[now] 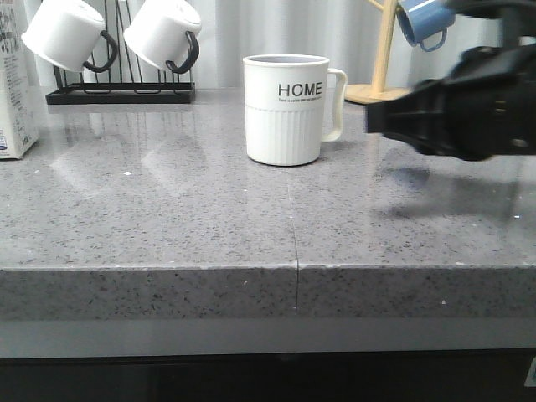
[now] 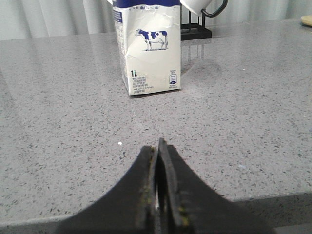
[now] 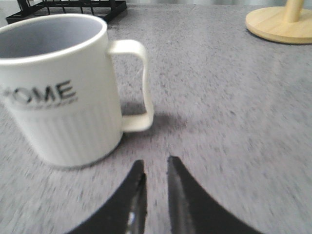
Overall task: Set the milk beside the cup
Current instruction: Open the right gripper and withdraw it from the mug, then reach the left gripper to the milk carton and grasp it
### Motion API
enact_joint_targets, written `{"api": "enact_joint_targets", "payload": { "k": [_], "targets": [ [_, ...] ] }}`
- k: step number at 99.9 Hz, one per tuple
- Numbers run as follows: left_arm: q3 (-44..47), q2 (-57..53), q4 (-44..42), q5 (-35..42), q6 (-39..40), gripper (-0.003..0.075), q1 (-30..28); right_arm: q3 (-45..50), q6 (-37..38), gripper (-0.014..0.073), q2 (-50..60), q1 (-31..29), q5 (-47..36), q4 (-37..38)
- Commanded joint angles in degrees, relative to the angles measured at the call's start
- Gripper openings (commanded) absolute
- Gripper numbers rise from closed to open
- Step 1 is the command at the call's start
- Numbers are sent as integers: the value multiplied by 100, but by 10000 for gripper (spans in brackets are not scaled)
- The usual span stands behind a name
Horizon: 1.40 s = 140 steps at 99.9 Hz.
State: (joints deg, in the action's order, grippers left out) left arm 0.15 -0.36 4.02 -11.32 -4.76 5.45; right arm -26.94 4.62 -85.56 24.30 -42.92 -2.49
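The milk (image 2: 148,48), a white 1L carton with a cow picture and a blue top band, stands upright on the grey counter; only its edge shows at the far left of the front view (image 1: 15,100). My left gripper (image 2: 160,146) is shut and empty, low over the counter, well short of the carton. The cup (image 1: 285,109), off-white and ribbed with "HOME" on it, stands mid-counter with its handle to the right. My right gripper (image 1: 374,117) hovers just right of the handle. In the right wrist view (image 3: 156,165) its jaws stand a narrow gap apart, empty, near the cup (image 3: 63,92).
A black rack (image 1: 117,94) at the back left holds two white mugs with black handles (image 1: 67,33). A wooden stand (image 1: 381,84) at the back right carries a blue mug (image 1: 423,21). The counter's front edge (image 1: 167,270) runs across, with a seam at its middle.
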Motion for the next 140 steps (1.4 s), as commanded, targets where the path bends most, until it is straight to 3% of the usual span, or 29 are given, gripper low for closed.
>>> {"api": "enact_joint_targets", "payload": {
  "k": [1, 16, 48, 76, 123, 140],
  "targets": [
    [240, -176, 64, 476, 12, -21, -7, 372, -1, 47, 685, -4, -513, 21],
    [240, -176, 64, 476, 12, -21, -7, 1159, -1, -24, 1735, -4, -499, 21],
    [240, -176, 64, 476, 12, -21, -7, 2189, 39, -26, 4045, -4, -45, 21],
    [240, -176, 64, 476, 12, -21, -7, 2288, 190, -25, 5712, -4, 2001, 26],
    [240, -176, 22, 786, 12, -21, -7, 2288, 190, -25, 7304, -4, 3330, 26],
    [209, -176, 39, 1319, 12, -21, -7, 2288, 190, -25, 7401, -4, 3399, 26]
  ]
}}
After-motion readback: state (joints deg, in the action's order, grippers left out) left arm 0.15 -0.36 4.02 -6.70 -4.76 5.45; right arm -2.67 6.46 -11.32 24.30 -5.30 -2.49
